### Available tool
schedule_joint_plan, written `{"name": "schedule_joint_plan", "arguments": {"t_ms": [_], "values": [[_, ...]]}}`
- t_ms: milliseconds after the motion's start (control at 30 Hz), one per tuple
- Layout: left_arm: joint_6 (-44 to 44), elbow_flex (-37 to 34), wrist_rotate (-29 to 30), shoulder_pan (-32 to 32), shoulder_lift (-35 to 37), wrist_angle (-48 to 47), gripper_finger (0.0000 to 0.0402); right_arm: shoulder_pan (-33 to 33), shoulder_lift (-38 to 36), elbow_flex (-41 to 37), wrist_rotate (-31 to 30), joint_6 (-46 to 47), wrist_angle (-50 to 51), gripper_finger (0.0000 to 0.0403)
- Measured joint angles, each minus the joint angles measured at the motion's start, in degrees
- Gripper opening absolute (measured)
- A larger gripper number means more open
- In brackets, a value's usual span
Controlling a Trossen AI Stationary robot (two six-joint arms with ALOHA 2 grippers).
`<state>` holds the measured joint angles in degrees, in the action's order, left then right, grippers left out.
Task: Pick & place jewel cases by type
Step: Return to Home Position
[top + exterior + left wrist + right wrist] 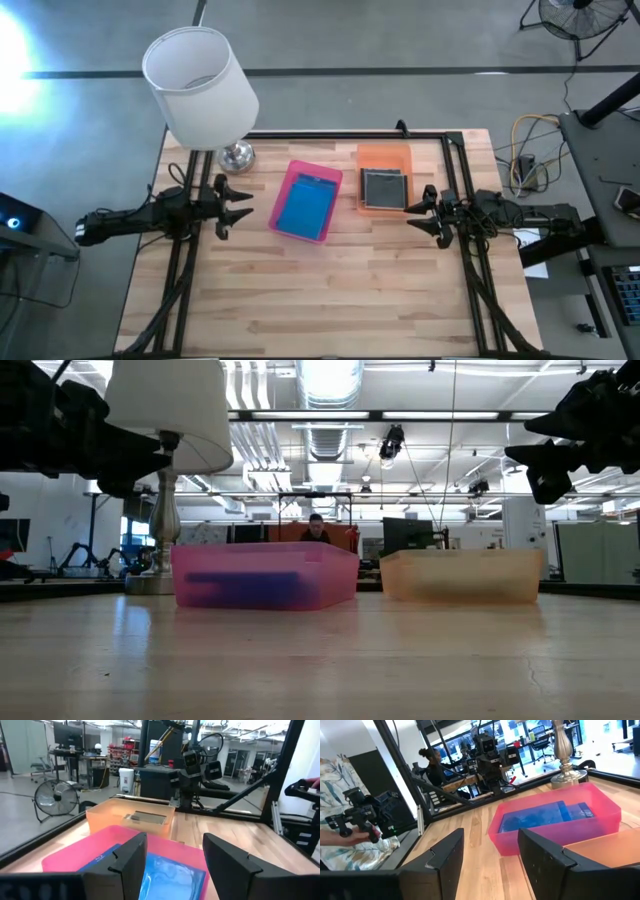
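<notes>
Left jaws: part open, empty, raised over the bench.
Right jaws: part open, empty, facing the left pair.
Blue cases: in the pink tray — just ahead of the left jaws.
Grey cases: in the orange tray — just ahead of the right jaws.
Lamp: near the left jaws, off to their side.

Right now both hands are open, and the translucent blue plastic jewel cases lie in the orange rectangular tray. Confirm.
Wrong: the high view shows the translucent blue plastic jewel cases in the pink rectangular tray. The left hand and right hand are indeed open.
</notes>
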<state>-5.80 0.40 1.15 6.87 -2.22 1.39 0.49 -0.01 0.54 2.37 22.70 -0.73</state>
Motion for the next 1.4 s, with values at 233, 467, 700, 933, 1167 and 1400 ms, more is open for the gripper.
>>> {"name": "schedule_joint_plan", "arguments": {"t_ms": [233,467,700,933,1167,1400], "values": [[-5.4,0.0,0.0,0.0,0.0,0.0,0.0179,0.0,0.0,0.0,0.0,0.0,0.0,0.0185],[-7.8,0.0,0.0,0.0,0.0,-0.1,0.0179,0.0,0.0,0.0,0.0,0.0,0.0,0.0181],[-7.8,0.0,0.0,0.0,0.0,-0.1,0.0179,0.0,0.0,0.0,0.0,0.0,0.0,0.0183],[-7.8,0.0,0.0,0.0,0.0,-0.1,0.0179,0.0,0.3,0.5,1.3,-7.8,0.9,0.0183],[-7.9,0.0,0.0,0.0,0.0,0.0,0.0179,0.0,0.0,0.6,4.0,-24.4,0.7,0.0182],[-7.9,0.0,0.0,0.0,0.0,0.0,0.0179,0.0,0.0,0.5,3.6,-22.5,0.4,0.0178]]}}
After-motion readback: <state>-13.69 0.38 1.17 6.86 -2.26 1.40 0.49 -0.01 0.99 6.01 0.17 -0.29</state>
